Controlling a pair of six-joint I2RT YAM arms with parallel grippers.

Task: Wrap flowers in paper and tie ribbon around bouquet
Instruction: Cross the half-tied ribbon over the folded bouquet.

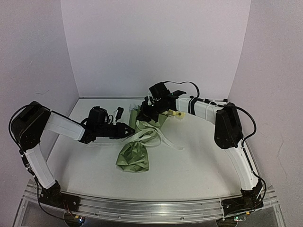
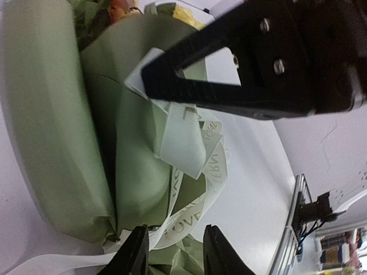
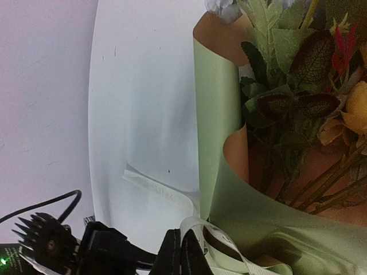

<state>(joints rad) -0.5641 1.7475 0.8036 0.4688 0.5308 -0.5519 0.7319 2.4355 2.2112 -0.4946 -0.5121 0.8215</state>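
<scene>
In the middle of the white table [image 1: 203, 165] lies the bouquet [image 1: 134, 157], its flowers [image 3: 298, 74] toward the back wall. The ribbon [image 1: 169, 140] loops loosely over the paper [image 2: 51, 126]. The right gripper [image 3: 182, 252] pinches the ribbon with its fingers together and crosses close in front of the left gripper [image 2: 175, 252], whose fingers stand apart astride a loop.

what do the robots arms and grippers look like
The left arm and right arm are white box-shaped links between bulky black joints, with thin black cables looping alongside. The left gripper and right gripper are matte black with two slim fingers.
</scene>
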